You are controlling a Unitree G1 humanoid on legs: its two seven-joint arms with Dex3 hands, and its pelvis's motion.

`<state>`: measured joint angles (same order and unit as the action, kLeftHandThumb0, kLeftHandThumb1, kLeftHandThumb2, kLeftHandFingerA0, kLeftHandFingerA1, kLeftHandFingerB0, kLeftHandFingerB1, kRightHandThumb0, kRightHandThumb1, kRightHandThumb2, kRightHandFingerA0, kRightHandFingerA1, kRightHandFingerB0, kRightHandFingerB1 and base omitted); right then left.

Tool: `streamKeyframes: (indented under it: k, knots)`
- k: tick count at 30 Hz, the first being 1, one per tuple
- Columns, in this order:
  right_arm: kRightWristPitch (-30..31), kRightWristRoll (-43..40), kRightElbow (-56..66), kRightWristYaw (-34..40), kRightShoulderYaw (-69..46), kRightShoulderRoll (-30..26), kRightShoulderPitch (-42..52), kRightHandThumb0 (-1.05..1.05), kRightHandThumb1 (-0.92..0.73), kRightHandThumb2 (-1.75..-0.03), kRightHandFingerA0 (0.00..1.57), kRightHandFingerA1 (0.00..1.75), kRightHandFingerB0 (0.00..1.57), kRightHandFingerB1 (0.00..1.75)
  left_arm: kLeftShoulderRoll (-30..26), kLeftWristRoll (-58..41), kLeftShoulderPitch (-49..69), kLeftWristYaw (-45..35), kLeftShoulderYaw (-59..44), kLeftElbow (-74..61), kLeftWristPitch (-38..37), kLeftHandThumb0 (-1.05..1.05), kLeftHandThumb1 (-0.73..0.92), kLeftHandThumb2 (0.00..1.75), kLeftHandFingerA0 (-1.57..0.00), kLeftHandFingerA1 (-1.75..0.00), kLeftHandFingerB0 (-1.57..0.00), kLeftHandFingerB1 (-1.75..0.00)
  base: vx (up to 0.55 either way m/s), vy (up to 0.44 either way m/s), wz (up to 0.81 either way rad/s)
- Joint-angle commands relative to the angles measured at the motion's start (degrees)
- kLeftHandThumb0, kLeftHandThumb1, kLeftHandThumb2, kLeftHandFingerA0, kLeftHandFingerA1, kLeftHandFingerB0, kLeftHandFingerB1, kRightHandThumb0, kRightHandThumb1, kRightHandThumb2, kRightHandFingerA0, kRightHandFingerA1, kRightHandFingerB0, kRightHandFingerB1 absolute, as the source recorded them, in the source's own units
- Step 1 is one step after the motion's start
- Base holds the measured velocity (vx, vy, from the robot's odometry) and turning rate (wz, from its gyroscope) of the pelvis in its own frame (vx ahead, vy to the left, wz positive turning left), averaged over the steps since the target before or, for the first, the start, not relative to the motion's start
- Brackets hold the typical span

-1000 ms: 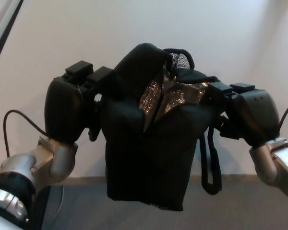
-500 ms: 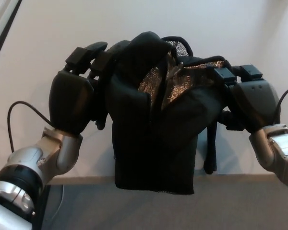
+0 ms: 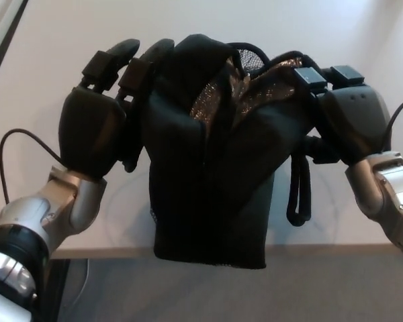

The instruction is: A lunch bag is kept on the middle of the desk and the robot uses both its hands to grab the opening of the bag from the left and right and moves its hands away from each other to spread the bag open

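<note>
Black lunch bag (image 3: 211, 188) hangs between both hands, lifted above the white desk (image 3: 67, 60), its lower part past the desk's near edge over the grey floor (image 3: 255, 295). Left hand (image 3: 97, 124) is on the bag's left side at the opening; its two fingers (image 3: 131, 50) now stretch out and up along the bag's top edge, more extended than a second ago when they were curled and blocky at the rim. Whether it actually pinches the fabric is hidden behind the bag, cannot tell. Right hand (image 3: 346, 114) is closed on the right rim of the opening, fingers hooked over the edge, and sits higher in the frame than before. The opening's right rim is pulled up and outward, and the silver lining (image 3: 218, 100) still shows. A mesh pocket (image 3: 252, 60) peeks at the top rear. The black strap (image 3: 297, 194) dangles in a loop below the right hand, shorter hang than earlier. Bag's bottom edge sits higher over the floor than before. A thin black cable (image 3: 13, 154) loops by the left forearm.
</note>
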<state>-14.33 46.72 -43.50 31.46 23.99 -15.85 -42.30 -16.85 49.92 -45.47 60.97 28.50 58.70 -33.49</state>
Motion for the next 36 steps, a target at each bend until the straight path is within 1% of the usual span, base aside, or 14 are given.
streamKeyframes:
  k: [1, 3, 4, 6, 7, 13, 14, 15, 28, 29, 30, 32, 33, 36]
  knots:
    - [3.48, -1.93, 10.65, -7.03, -2.4, -3.63, 4.09, -0.46, -0.51, -0.56, 0.46, 0.39, 0.26, 0.3, -3.01, -0.33, 1.69, -1.8, -0.51, -1.97, 1.9, 0.07, 0.38, 0.91, -0.26, -0.3, -0.08, -0.32, 0.0, 0.0, 0.0]
    - [2.28, -2.59, 16.34, -8.29, -3.98, -5.75, 6.03, -0.43, -0.5, -0.55, 0.46, 0.4, 0.3, 0.31, -4.34, -0.54, 2.01, -2.8, -1.0, -3.21, 2.45, 0.08, 0.37, 0.91, -0.25, -0.3, -0.1, -0.31, 0.0, 0.0, 0.0]
    - [1.98, -2.57, 18.12, -8.78, -4.42, -6.51, 6.6, -0.42, -0.51, -0.55, 0.46, 0.4, 0.31, 0.31, -4.74, -0.25, 2.02, -2.83, -1.09, -3.76, 3.28, 0.06, 0.33, 0.98, -0.15, -0.5, 0.0, -0.45, 0.0, 0.0, 0.0]
    - [2.27, -2.67, 21.55, -10.37, -5.39, -7.57, 7.72, -0.43, -0.51, -0.56, 0.45, 0.39, 0.31, 0.32, -5.34, -0.23, 2.07, -2.93, -1.38, -4.65, 3.66, 0.06, 0.32, 0.96, -0.16, -0.5, 0.0, -0.45, 0.0, 0.0, 0.0]
    - [2.09, -2.8, 22.45, -10.73, -5.68, -8.0, 7.99, -0.43, -0.51, -0.56, 0.45, 0.39, 0.32, 0.32, -5.54, -0.39, 2.05, -2.97, -1.51, -4.81, 3.33, 0.07, 0.4, 0.85, -0.27, -0.31, -0.1, -0.32, 0.0, 0.0, 0.0]
    - [-1.47, -4.94, 29.56, -15.49, -8.41, -13.05, 10.05, -0.4, -0.51, -0.55, 0.57, 0.4, 0.37, 0.33, -7.62, -1.1, 2.35, -4.26, -3.41, -8.58, 3.17, 0.09, 0.39, 0.89, -0.27, -0.3, -0.1, -0.32, 0.0, 0.0, 0.0]
    - [-1.36, -5.1, 30.34, -16.38, -8.65, -13.59, 10.28, -0.39, -0.51, -0.56, 0.56, 0.4, 0.37, 0.33, -7.83, -1.02, 2.36, -4.53, -3.62, -9.38, 3.39, 0.07, 0.3, 0.98, -0.16, -0.5, 0.0, -0.45, 0.0, 0.0, 0.0]
    - [-1.22, -5.32, 31.3, -17.52, -8.97, -14.23, 10.59, -0.39, -0.51, -0.56, 0.56, 0.4, 0.37, 0.33, -8.11, -0.88, 2.44, -5.0, -3.93, -10.46, 3.68, 0.07, 0.3, 0.98, -0.16, -0.5, 0.0, -0.45, 0.0, 0.0, 0.0]
    - [-0.2, -5.24, 32.29, -20.49, -10.15, -13.84, 11.37, -0.42, -0.5, -0.55, 0.53, 0.4, 0.34, 0.32, -7.21, -1.39, 5.13, -8.48, -5.4, -17.02, 4.77, 0.07, 0.31, 0.98, -0.18, -0.51, 0.0, -0.45, 0.0, 0.0, 0.0]
    - [-0.1, -5.03, 32.23, -20.52, -9.94, -13.57, 11.28, -0.45, -0.52, -0.56, 0.52, 0.4, 0.32, 0.31, -7.08, -1.33, 5.13, -8.22, -5.28, -16.61, 4.36, 0.1, 0.36, 0.93, -0.29, -0.3, -0.11, -0.32, 0.0, 0.0, 0.0]
    - [0.21, -4.9, 32.71, -20.77, -9.88, -13.36, 11.59, -0.46, -0.53, -0.56, 0.51, 0.4, 0.3, 0.31, -7.05, -1.63, 5.55, -8.84, -5.27, -16.98, 3.84, 0.09, 0.32, 0.99, -0.17, -0.5, -0.02, -0.46, 0.0, 0.0, 0.0]
    - [0.13, -4.95, 32.67, -20.86, -9.91, -13.15, 11.64, -0.46, -0.54, -0.56, 0.51, 0.4, 0.29, 0.3, -7.09, -1.82, 5.87, -9.23, -5.36, -17.32, 3.52, 0.1, 0.32, 0.99, -0.17, -0.5, -0.01, -0.46, 0.0, 0.0, 0.0]
    - [0.09, -5.32, 32.17, -21.05, -9.9, -12.8, 11.33, -0.42, -0.56, -0.57, 0.62, 0.41, 0.29, 0.3, -7.08, -1.9, 6.05, -9.35, -5.46, -17.48, 3.54, 0.1, 0.39, 0.89, -0.27, -0.3, -0.11, -0.33, 0.0, 0.0, 0.0]
    - [-1.03, -6.17, 28.85, -20.08, -9.8, -11.46, 9.41, -0.38, -0.53, -0.58, 0.85, 0.51, 0.4, 0.34, -7.1, -2.1, 6.55, -9.78, -5.72, -17.9, 3.56, 0.09, 0.39, 0.9, -0.27, -0.3, -0.12, -0.32, 0.0, 0.0, 0.0]
